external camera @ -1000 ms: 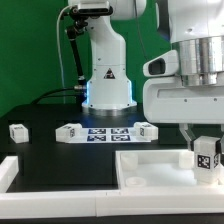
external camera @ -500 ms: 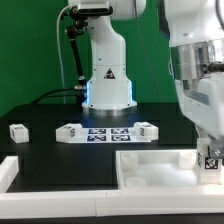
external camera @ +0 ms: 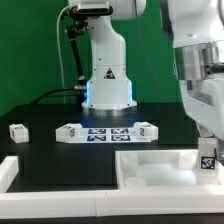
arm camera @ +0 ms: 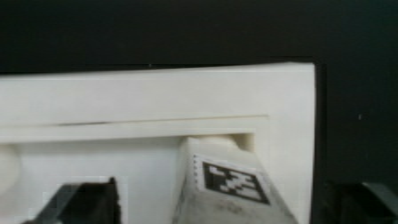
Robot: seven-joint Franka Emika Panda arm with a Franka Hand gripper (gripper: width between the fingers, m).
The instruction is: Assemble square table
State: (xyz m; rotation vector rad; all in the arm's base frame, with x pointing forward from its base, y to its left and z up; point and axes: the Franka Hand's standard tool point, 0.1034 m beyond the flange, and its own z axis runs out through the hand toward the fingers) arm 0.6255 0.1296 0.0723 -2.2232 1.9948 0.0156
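white leg standing free between my open fingers

my end effector is hanging open, gripping nothing: in the wrist view a gap is showing on both sides of the leg, between it and each of my fingers. the leg is standing directly between them, its long axis running roughly upright along my line of approach, its tagged face looking toward the wrist camera. its far end is meeting the square tabletop at the corner on the exterior view's right, and the slab is lying flat on the bench. i am judging the leg to be sitting at its corner socket, though i cannot tell how deep. whichever move is coming, closing to turn it or lifting off, is depending on my being centred over that axis, so neither finger is nudging the leg sideways. a spare leg is lying well apart, toward the exterior view's left.
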